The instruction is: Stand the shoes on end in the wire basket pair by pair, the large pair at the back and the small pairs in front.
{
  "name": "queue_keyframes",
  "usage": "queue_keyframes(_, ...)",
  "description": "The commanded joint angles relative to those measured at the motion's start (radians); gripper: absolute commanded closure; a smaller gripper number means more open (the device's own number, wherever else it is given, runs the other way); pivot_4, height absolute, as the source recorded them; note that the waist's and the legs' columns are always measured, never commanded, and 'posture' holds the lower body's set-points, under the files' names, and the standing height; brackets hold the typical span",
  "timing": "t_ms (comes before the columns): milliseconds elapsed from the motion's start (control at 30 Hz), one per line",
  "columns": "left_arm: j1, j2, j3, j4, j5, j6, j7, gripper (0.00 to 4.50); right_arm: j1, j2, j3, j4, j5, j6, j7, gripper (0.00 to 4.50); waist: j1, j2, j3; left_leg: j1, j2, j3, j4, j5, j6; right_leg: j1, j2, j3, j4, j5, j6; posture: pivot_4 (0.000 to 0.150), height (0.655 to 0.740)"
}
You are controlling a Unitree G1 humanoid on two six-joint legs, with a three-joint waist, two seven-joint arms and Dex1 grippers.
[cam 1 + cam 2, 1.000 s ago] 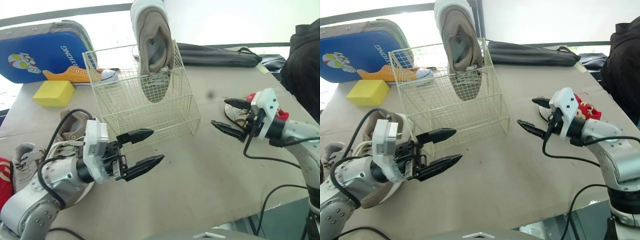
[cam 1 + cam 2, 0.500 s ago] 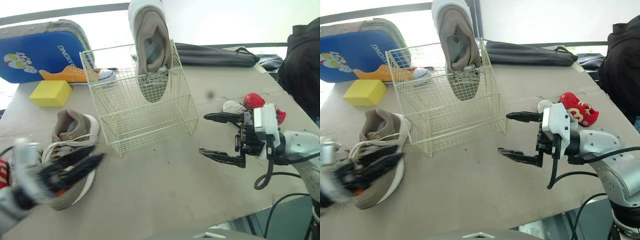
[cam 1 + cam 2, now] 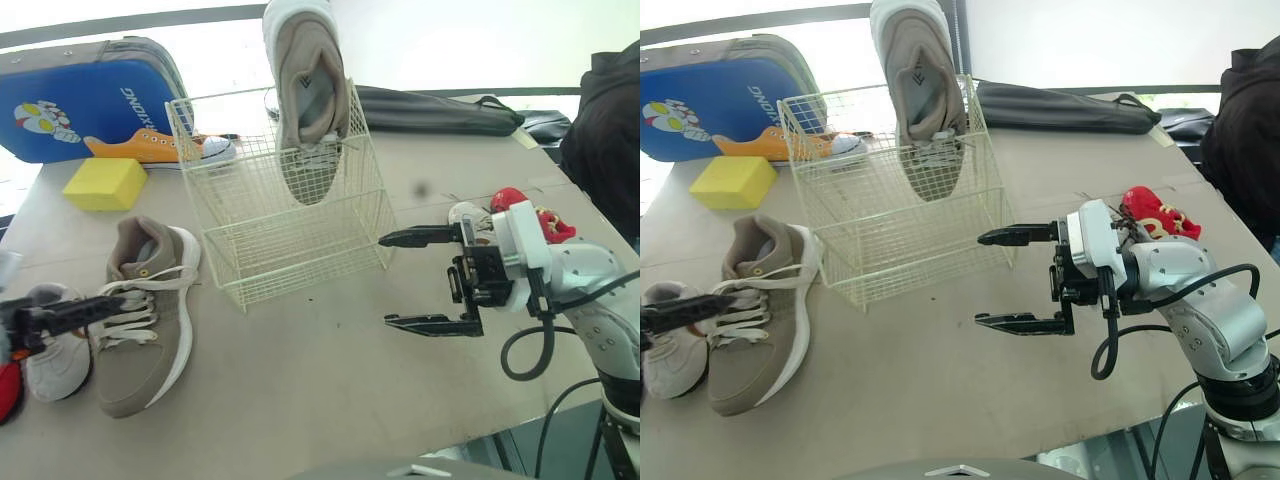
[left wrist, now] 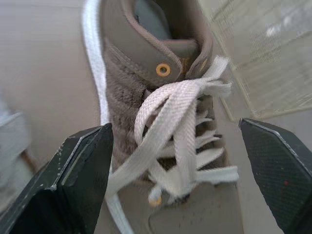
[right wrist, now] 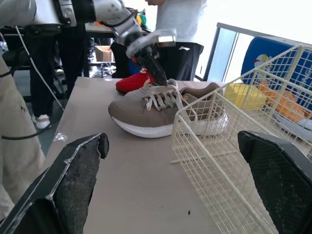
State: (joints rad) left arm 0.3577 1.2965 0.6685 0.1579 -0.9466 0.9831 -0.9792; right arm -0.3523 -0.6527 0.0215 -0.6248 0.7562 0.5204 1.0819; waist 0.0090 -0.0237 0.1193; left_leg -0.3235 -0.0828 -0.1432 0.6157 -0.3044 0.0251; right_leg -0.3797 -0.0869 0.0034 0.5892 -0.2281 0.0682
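The wire basket (image 3: 300, 225) stands mid-table, and one large taupe shoe (image 3: 308, 95) is upright on end at its back. Its mate (image 3: 140, 320) lies flat on the table left of the basket. My left gripper (image 4: 175, 139) is open, its fingers spread on either side of this shoe's laces without closing on them. My right gripper (image 3: 388, 280) is open and empty, just right of the basket's front corner. A small grey-white shoe (image 3: 50, 355) lies beside the flat taupe shoe. Small red (image 3: 522, 205) and white (image 3: 466, 213) shoes lie behind my right gripper.
An orange sneaker (image 3: 150, 148), a yellow block (image 3: 105, 183) and a blue case (image 3: 80, 100) sit at the back left. A black bag (image 3: 430, 108) lies behind the basket. Something red (image 3: 8, 390) lies at the table's left edge. People stand beyond the table (image 5: 175, 34).
My left arm swung away from the basket front, left and down onto the flat taupe shoe. My right gripper moved left toward the basket and stayed open.
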Motion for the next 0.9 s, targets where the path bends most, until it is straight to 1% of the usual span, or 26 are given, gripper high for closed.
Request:
queue_keyframes(33,-0.113,0.018,-0.187,0.108,0.140,-0.063,-0.069,0.00,0.001,-0.027,-0.044,-0.072,0.041,-0.007,-0.014,0.09,-0.003,0.002,0.000,0.000,0.000,0.001,0.000,0.000,0.000,-0.001,0.000,0.000,0.000,0.000,0.000,0.150,0.7400)
queue_keyframes(67,-0.149,0.028,-0.286,0.144,0.198,-0.060,-0.095,0.25,-0.001,-0.032,-0.043,-0.087,0.044,0.001,-0.030,0.03,-0.001,0.005,-0.001,0.000,0.000,0.001,-0.001,0.000,0.000,-0.001,0.000,-0.001,0.000,0.000,0.000,0.150,0.7400)
queue_keyframes(100,-0.172,0.027,-0.358,0.170,0.243,-0.074,-0.129,0.50,0.002,-0.040,-0.043,-0.098,0.039,0.004,-0.042,0.00,0.005,0.008,-0.003,0.000,0.000,0.001,-0.001,0.000,0.000,-0.001,-0.001,-0.001,0.000,0.000,0.000,0.150,0.7400)
queue_keyframes(133,-0.196,0.021,-0.403,0.182,0.262,-0.067,-0.155,0.68,0.013,-0.054,-0.049,-0.108,0.032,0.002,-0.047,0.00,0.006,0.010,-0.005,0.000,0.000,0.001,-0.001,0.000,0.000,0.000,-0.001,-0.001,0.000,0.000,0.000,0.150,0.7400)
queue_keyframes(200,-0.253,0.004,-0.452,0.206,0.280,-0.054,-0.200,1.56,0.025,-0.066,-0.059,-0.123,0.033,0.005,-0.068,0.00,0.006,0.017,-0.010,0.000,-0.001,0.001,-0.001,0.000,0.000,0.000,-0.002,-0.001,0.000,0.000,0.000,0.150,0.7400)
queue_keyframes(300,-0.344,-0.050,-0.472,0.226,0.288,-0.042,-0.221,2.92,0.054,-0.086,-0.088,-0.143,0.055,0.009,-0.092,0.00,0.006,0.022,-0.012,0.001,-0.002,0.002,-0.001,0.000,0.001,0.000,-0.003,0.000,0.000,0.000,0.001,0.150,0.7400)
queue_keyframes(367,-0.387,-0.100,-0.450,0.237,0.289,-0.048,-0.211,3.87,0.079,-0.106,-0.079,-0.145,0.016,-0.004,-0.091,0.00,0.010,0.023,-0.013,0.001,-0.002,0.002,0.000,0.000,0.001,0.000,-0.003,-0.001,0.000,0.000,0.001,0.150,0.7400)
queue_keyframes(400,-0.392,-0.115,-0.418,0.232,0.267,-0.016,-0.210,4.22,0.082,-0.112,-0.080,-0.145,0.017,-0.002,-0.093,0.00,0.013,0.022,-0.013,0.001,-0.002,0.001,0.000,0.000,0.001,0.000,-0.003,-0.001,0.001,0.000,0.001,0.150,0.7400)
queue_keyframes(433,-0.373,-0.124,-0.381,0.215,0.252,-0.006,-0.216,4.45,0.081,-0.110,-0.079,-0.146,0.025,0.003,-0.102,0.00,0.016,0.022,-0.013,0.000,-0.002,0.000,0.001,0.000,0.001,0.001,-0.003,-0.001,0.001,0.000,0.001,0.150,0.7400)
queue_keyframes(500,-0.305,-0.135,-0.300,0.173,0.232,0.003,-0.237,4.48,0.078,-0.109,-0.071,-0.145,0.032,0.006,-0.108,0.00,0.017,0.021,-0.013,0.000,-0.003,0.000,0.002,0.000,0.002,0.001,-0.004,-0.001,0.001,0.000,0.001,0.150,0.7400)
queue_keyframes(533,-0.268,-0.150,-0.234,0.149,0.215,0.016,-0.228,4.48,0.080,-0.111,-0.069,-0.136,0.029,-0.001,-0.099,0.00,0.016,0.020,-0.013,0.000,-0.003,0.000,0.002,0.000,0.002,0.001,-0.005,-0.001,0.001,0.000,0.001,0.150,0.7400)
queue_keyframes(600,-0.189,-0.194,-0.041,0.067,0.152,0.080,-0.190,4.48,0.073,-0.115,-0.071,-0.112,0.030,-0.007,-0.083,0.00,0.014,0.018,-0.013,-0.001,-0.003,0.000,0.002,0.000,0.002,0.001,-0.005,-0.001,0.000,0.000,0.001,0.150,0.7400)
queue_keyframes(633,-0.147,-0.216,0.069,0.011,0.115,0.112,-0.187,4.48,0.062,-0.114,-0.071,-0.102,0.037,-0.004,-0.079,0.00,0.009,0.016,-0.011,-0.001,-0.003,0.000,0.002,0.000,0.002,0.001,-0.005,-0.001,0.000,0.000,0.001,0.150,0.7400)
queue_keyframes(733,-0.071,-0.258,0.319,-0.119,0.045,0.196,-0.156,4.48,0.018,-0.096,-0.058,-0.071,0.055,0.008,-0.083,0.00,0.002,0.000,-0.005,-0.002,-0.001,-0.001,0.002,0.000,0.002,0.000,-0.006,-0.003,0.000,0.000,0.001,0.150,0.7400)
queue_keyframes(767,-0.071,-0.265,0.387,-0.156,0.023,0.216,-0.136,4.48,0.005,-0.089,-0.051,-0.059,0.055,0.008,-0.081,0.00,0.002,-0.005,-0.002,-0.002,0.000,-0.002,0.002,0.000,0.001,0.000,-0.006,-0.004,0.000,0.000,0.001,0.150,0.7400)
queue_keyframes(800,-0.092,-0.271,0.452,-0.195,-0.010,0.245,-0.101,4.48,-0.004,-0.080,-0.046,-0.047,0.059,0.004,-0.075,0.00,0.003,-0.006,-0.002,-0.002,0.001,-0.003,0.002,0.000,0.001,0.000,-0.006,-0.005,0.000,0.000,0.000,0.150,0.7400)
queue_keyframes(867,-0.155,-0.274,0.518,-0.247,-0.055,0.269,-0.030,4.48,-0.015,-0.062,-0.030,-0.025,0.052,-0.007,-0.063,0.00,0.010,-0.007,-0.001,-0.003,0.001,-0.005,0.003,0.000,0.000,0.000,-0.006,-0.008,0.000,0.000,0.000,0.150,0.7400)
queue_keyframes(900,-0.196,-0.278,0.543,-0.284,-0.103,0.299,0.011,4.48,-0.012,-0.057,-0.022,-0.013,0.040,-0.019,-0.050,0.00,0.014,-0.007,-0.001,-0.003,0.000,-0.006,0.003,0.000,0.000,0.001,-0.005,-0.009,0.000,0.000,0.000,0.150,0.7400)
